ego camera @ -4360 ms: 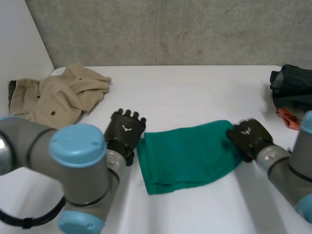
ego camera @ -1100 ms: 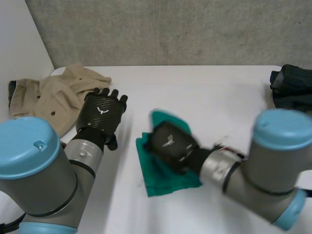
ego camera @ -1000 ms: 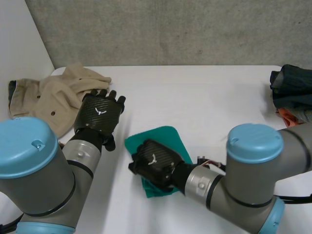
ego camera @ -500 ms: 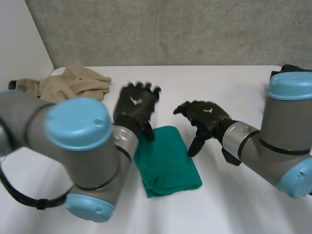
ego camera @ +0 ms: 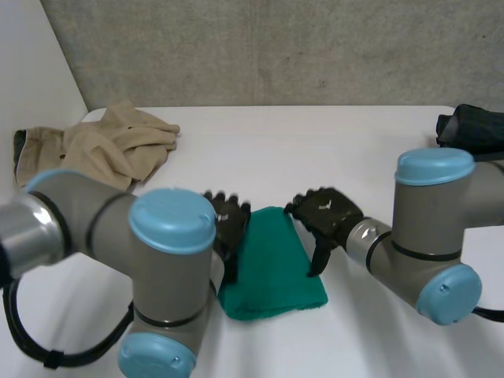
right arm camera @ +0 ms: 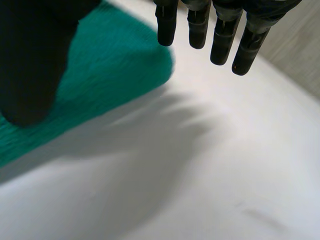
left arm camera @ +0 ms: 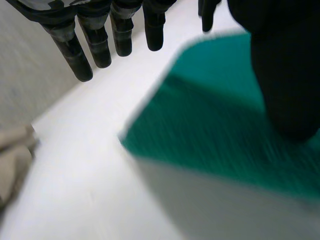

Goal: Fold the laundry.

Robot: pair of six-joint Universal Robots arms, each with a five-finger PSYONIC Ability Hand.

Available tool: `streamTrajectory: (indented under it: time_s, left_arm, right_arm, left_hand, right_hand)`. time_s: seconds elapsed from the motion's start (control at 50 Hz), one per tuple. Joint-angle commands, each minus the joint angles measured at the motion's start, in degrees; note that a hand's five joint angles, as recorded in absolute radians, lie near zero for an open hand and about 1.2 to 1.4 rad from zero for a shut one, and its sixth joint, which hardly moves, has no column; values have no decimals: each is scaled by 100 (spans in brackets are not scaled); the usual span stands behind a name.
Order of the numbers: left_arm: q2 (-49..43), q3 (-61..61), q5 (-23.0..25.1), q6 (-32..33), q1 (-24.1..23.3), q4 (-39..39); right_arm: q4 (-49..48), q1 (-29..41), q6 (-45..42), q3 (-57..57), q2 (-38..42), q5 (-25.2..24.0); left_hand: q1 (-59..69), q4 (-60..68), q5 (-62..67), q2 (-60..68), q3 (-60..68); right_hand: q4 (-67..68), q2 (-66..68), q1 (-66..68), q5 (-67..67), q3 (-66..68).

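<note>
Here the folded green cloth (ego camera: 272,264) lies on the white surface (ego camera: 315,150), flanked by the left robot hand (ego camera: 228,224) and the right robot hand (ego camera: 327,213), both wide open with fingers straight.

the left arm (ego camera: 157,260) covers only a small part of the left hand (ego camera: 230,224) at the left side of the green cloth, but whether the hand touches the cloth cannot be told. in the left wrist view the left thumb (left arm camera: 285,70) hides part of the cloth; in the right wrist view the right thumb (right arm camera: 35,55) does likewise. far left of the cloth, the beige garment (ego camera: 110,146) has its near edge behind the arm. far right of the cloth, a dark heap of clothes (ego camera: 472,130) is cut off by the picture's edge.
</note>
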Motion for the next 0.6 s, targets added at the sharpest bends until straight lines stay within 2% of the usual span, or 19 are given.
streamTrajectory:
  time_s: [0.02, 0.1, 0.12, 0.18, 0.2, 0.26, 0.34, 0.5, 0.6]
  left_arm:
    - [1006, 161, 770, 41, 178, 382]
    - [1516, 187, 1639, 32, 582, 488]
    - [1621, 213, 2111, 32, 696, 462]
    - [1692, 275, 2896, -3, 793, 409]
    - [1727, 310, 3368, -12, 855, 304]
    - [1745, 397, 4021, -20, 960, -55]
    - [1676, 564, 4269, -29, 1075, -451]
    - [1614, 583, 4278, -29, 1057, -523]
    - [1614, 530, 4269, -38, 1049, -523]
  right_arm:
    - [-770, 18, 38, 871, -1087, -39]
    - [-1086, 97, 20, 1836, -1649, -223]
    - [-1165, 132, 11, 2022, -1712, -285]
    - [-1656, 272, -41, 2707, -1739, -469]
    - [-1815, 299, -50, 2849, -1730, -505]
    - [-2507, 421, -59, 3288, -1704, -531]
    - [-3098, 580, -59, 3457, -1415, -505]
    - [-3460, 677, -252, 3150, -790, -400]
    - [-3583, 677, -410, 2877, -614, -294]
  left_hand:
    - [105, 30, -82, 31, -6]
    - [323, 249, 136, 249, 212]
    - [524, 449, 336, 450, 412]
    - [576, 502, 389, 502, 465]
    - [693, 618, 505, 619, 582]
    - [694, 619, 507, 620, 583]
    - [627, 553, 440, 553, 516]
    - [526, 452, 339, 453, 415]
    - [509, 434, 321, 435, 398]
  right_hand:
    - [-354, -253, 41, -327, -232]
    - [-354, -253, 41, -327, -232]
    - [-354, -253, 41, -327, -232]
    - [-354, -253, 41, -327, -232]
    - [-354, -253, 41, -327, -232]
    - [-354, -253, 41, -327, -232]
    - [-354, -253, 41, -327, -232]
    - [-312, -212, 83, -286, -191]
    - [746, 846, 1141, 772, 868]
